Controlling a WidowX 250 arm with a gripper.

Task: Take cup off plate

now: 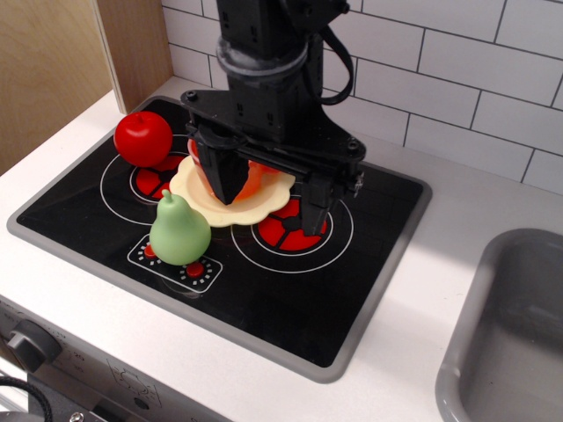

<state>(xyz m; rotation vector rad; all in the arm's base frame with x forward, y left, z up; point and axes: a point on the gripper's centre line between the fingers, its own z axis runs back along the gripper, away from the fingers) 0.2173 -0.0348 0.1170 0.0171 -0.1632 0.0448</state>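
The orange-red cup (255, 182) sits on the pale cream plate (264, 211) with the wavy rim, on the black toy hob. My black gripper (268, 195) hangs straight down over the plate with its jaws spread wide. The left finger (224, 178) stands in front of or in the cup and hides its middle; the cup shows on both sides of it. The right finger (315, 209) is past the plate's right rim, over the right burner. I cannot tell whether a finger touches the cup.
A glossy red apple (142, 138) sits on the left burner behind the plate. A green pear (179, 230) stands at the plate's front left, touching or close to its rim. A grey sink (519, 334) lies at the right, a wooden panel (53, 70) at the back left.
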